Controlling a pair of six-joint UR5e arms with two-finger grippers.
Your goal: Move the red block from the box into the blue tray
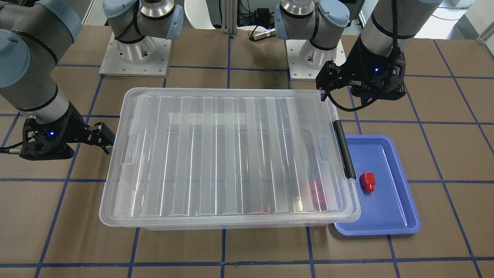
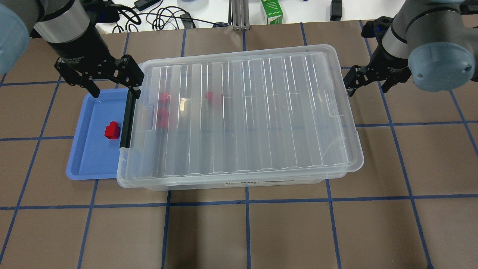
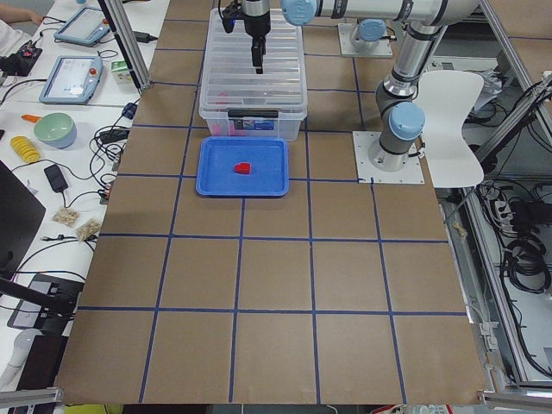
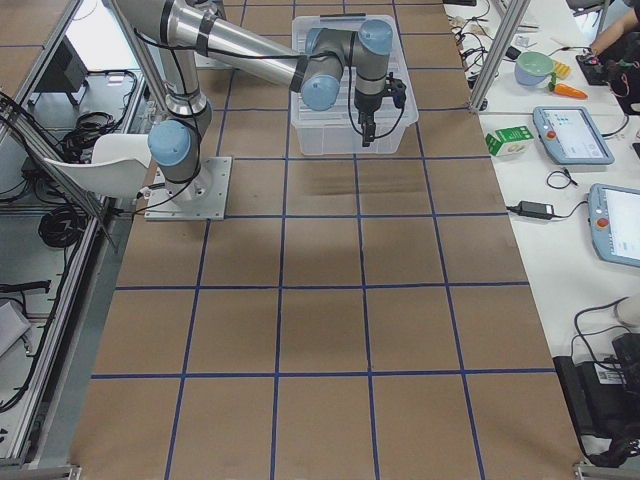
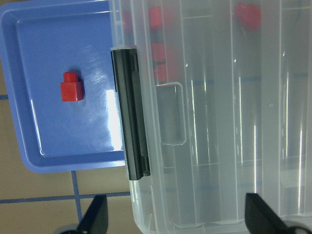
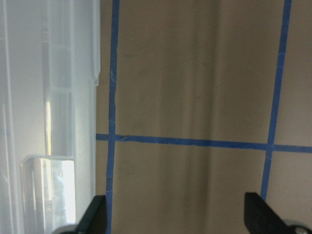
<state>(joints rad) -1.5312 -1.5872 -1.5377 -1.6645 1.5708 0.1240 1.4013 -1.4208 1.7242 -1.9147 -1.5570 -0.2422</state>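
Note:
The box (image 2: 242, 112) is a clear bin with its ribbed lid shut and a black clip handle (image 2: 127, 119) on the short side by the blue tray (image 2: 89, 157). One red block (image 2: 111, 130) lies in the tray, also in the left wrist view (image 5: 72, 87). More red blocks (image 2: 163, 98) show blurred through the lid. My left gripper (image 2: 112, 84) is open and empty above the far corner of tray and box. My right gripper (image 2: 368, 80) is open and empty beside the box's other short side (image 6: 48, 97).
The tray's near side is tucked under the box's rim (image 1: 347, 216). Both arm base plates (image 1: 135, 54) stand behind the box in the front-facing view. A green carton (image 2: 272, 11) and cables lie beyond the table's far edge.

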